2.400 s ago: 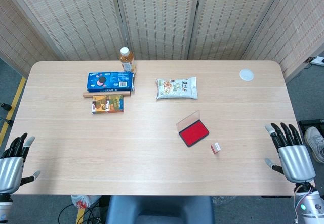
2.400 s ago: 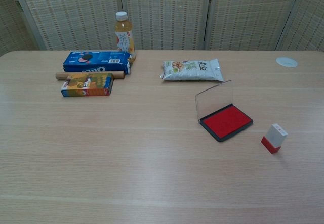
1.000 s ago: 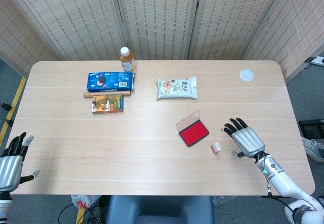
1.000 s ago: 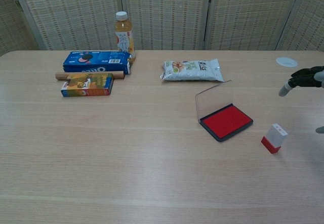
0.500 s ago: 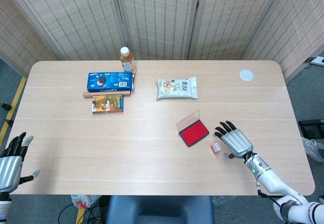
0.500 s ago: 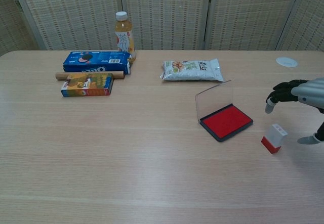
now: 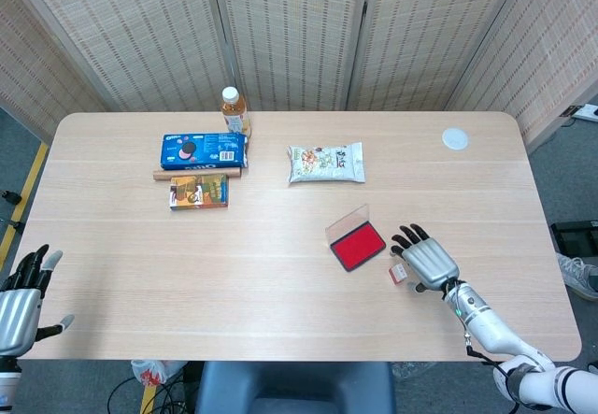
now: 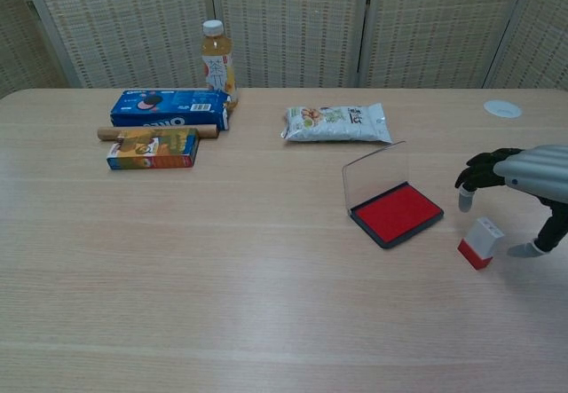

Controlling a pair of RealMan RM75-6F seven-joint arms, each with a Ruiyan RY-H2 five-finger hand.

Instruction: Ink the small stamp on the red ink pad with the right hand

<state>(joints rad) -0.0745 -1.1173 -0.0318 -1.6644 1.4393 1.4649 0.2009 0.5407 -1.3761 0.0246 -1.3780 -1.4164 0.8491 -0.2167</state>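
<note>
The small stamp, white with a red base, stands on the table to the right of the red ink pad. The pad's clear lid stands up along its back edge. My right hand hovers over and just right of the stamp, fingers spread, holding nothing. In the chest view its fingertips hang just above the stamp and the thumb points down to the stamp's right. My left hand is open off the table's front left corner, seen only in the head view.
At the back left stand a tea bottle, a blue cookie box, a brown stick and an orange box. A snack bag lies at the back centre. A white disc sits at the back right.
My right hand has come in from the table's right edge leftward to the stamp and now hangs just over it. The stamp, pad and left hand have not moved.
</note>
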